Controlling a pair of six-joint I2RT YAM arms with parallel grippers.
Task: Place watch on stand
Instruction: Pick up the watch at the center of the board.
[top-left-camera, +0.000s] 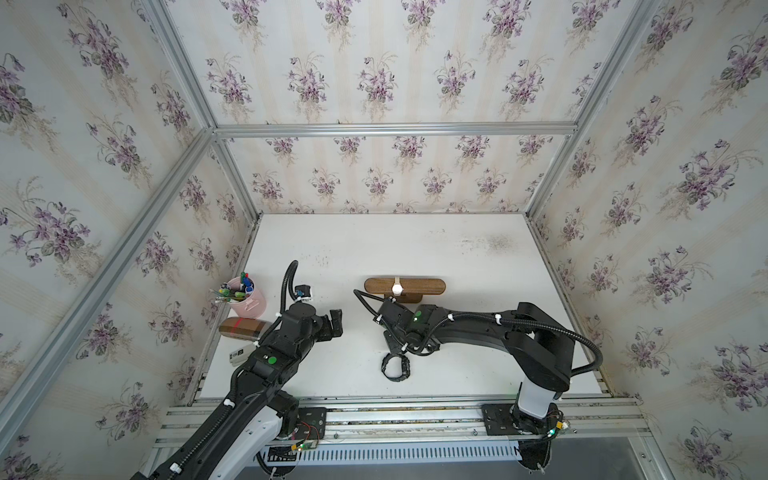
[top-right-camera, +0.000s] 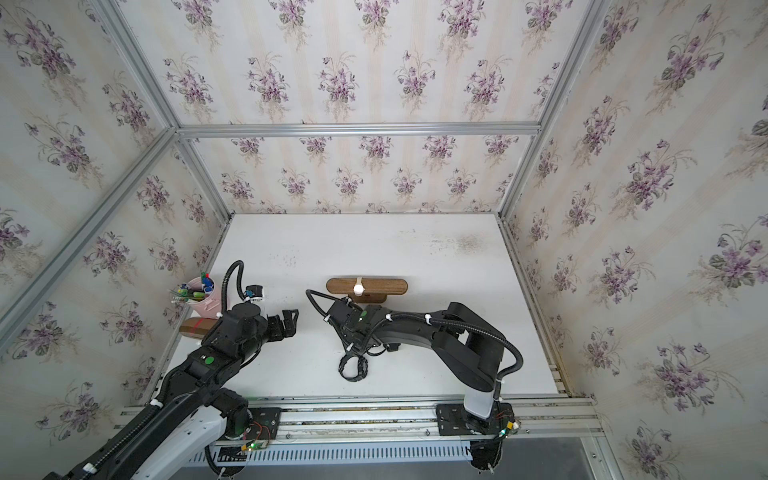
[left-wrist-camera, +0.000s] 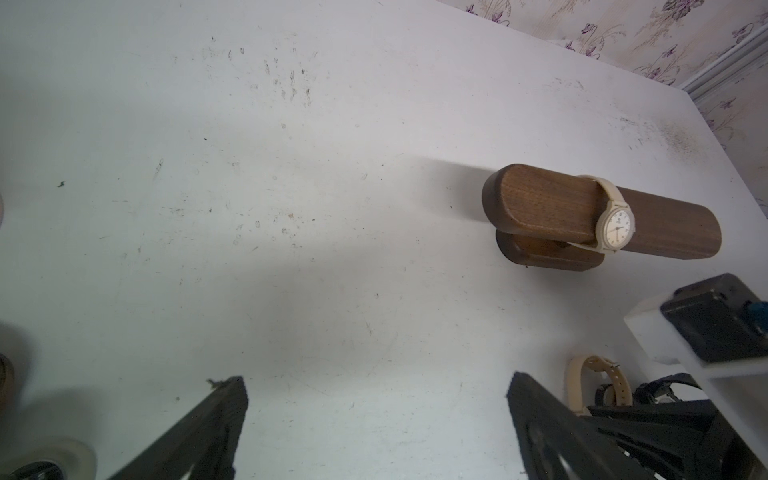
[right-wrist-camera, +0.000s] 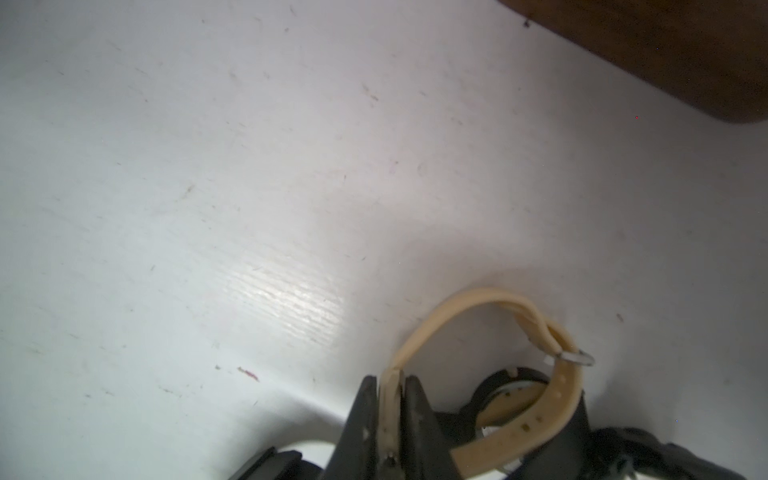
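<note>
On the table (right-wrist-camera: 208, 187), the right tool (right-wrist-camera: 390, 395) pinches a beige watch (right-wrist-camera: 557, 411).

Pink cup (top-left-camera: 254, 305) with pens (top-left-camera: 239, 289) just beside brown red-taped box (top-left-camera: 242, 326) on white table (top-left-camera: 415, 249).

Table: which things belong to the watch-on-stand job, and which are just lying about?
Job:
- stand
- cream watch, already strapped around its bar
- beige watch, strap pinched in the right gripper
- black watch on the table, likely another one to place

Lying about:
- pink cup of pens
- brown box with red tape
</note>
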